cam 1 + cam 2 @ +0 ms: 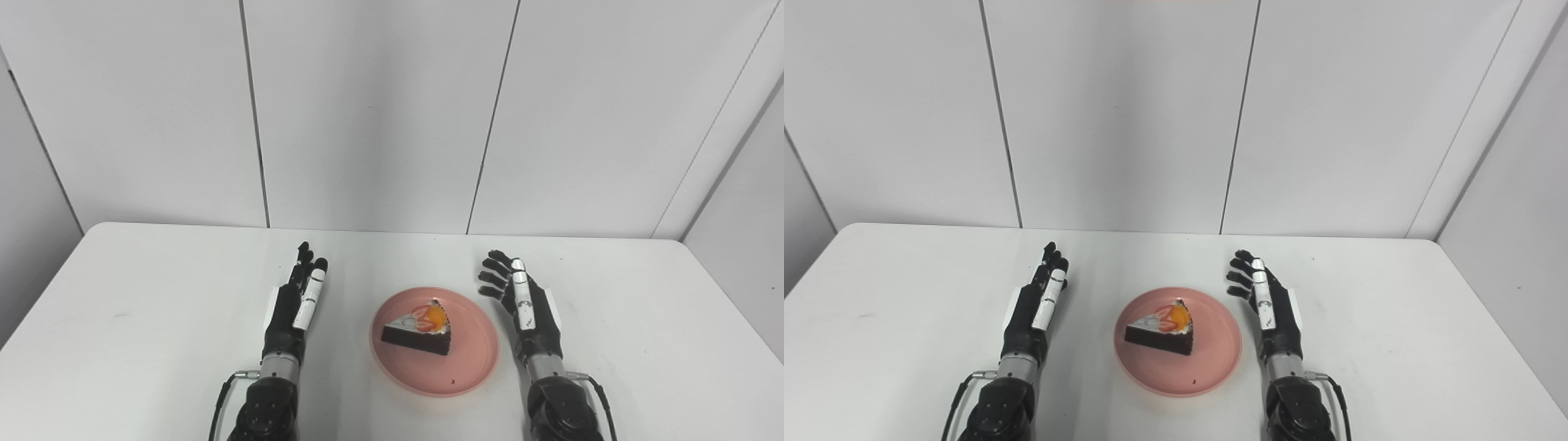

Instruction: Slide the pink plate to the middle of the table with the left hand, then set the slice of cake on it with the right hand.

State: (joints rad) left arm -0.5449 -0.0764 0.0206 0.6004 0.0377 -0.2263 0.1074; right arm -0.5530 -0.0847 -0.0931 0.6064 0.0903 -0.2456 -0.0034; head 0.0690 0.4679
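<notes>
Both forearms rise from the near edge of the worktop (153, 288), dark and jointed, with a thin cable looping off each wrist. Between them lies the plate (471, 361), pink and round, close to the near edge and about midway between the worktop's left and right edges. On the plate sits the cake (418, 332), a dark wedge lying flat with its broad cut side toward the camera; white icing covers its top, with red and orange fruit pieces on it. The cake rests a little left of and beyond the plate's middle, well inside the rim. A small dark crumb lies on the plate's near part.

To the left of the plate, the left hand (297, 306) is held edge-on, its fingers (313, 288) straight, close together and pointing toward the far edge; it holds nothing and is apart from the plate. On the other side, the right hand (527, 306) stands just beside the plate's right rim, not touching it as far as can be seen. Its fingers (496, 272) are spread and lightly curled toward the plate, and it too holds nothing.

White wall panels with dark seams stand behind the far edge of the worktop.
</notes>
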